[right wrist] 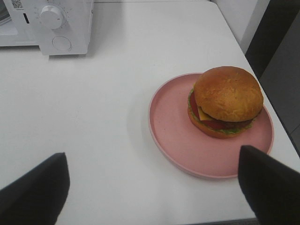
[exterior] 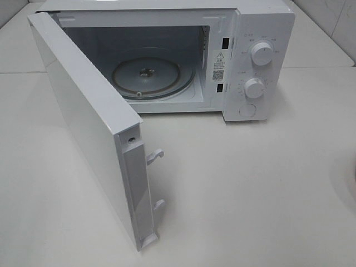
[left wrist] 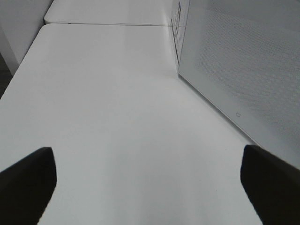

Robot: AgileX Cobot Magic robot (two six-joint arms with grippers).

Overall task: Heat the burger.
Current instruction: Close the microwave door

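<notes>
Right gripper [right wrist: 150, 187] spread wide, holding nothing; burger [right wrist: 226, 101] sits on pink plate [right wrist: 168, 126] just ahead, off toward one finger. Microwave [exterior: 167, 61] door's open, so I'd grab plate rim, keep it level. Left gripper [left wrist: 150, 185] also spread, idle.

A white microwave [exterior: 167, 55] stands on the white table [exterior: 250, 189], its door [exterior: 89, 128] swung wide open toward the front; inside it lies a round glass turntable [exterior: 147, 77]; on its right-hand panel sit two white knobs [exterior: 261, 54], one above the other. A round pink plate [right wrist: 178, 136] rests on the table in front of the microwave, well apart from it.
</notes>
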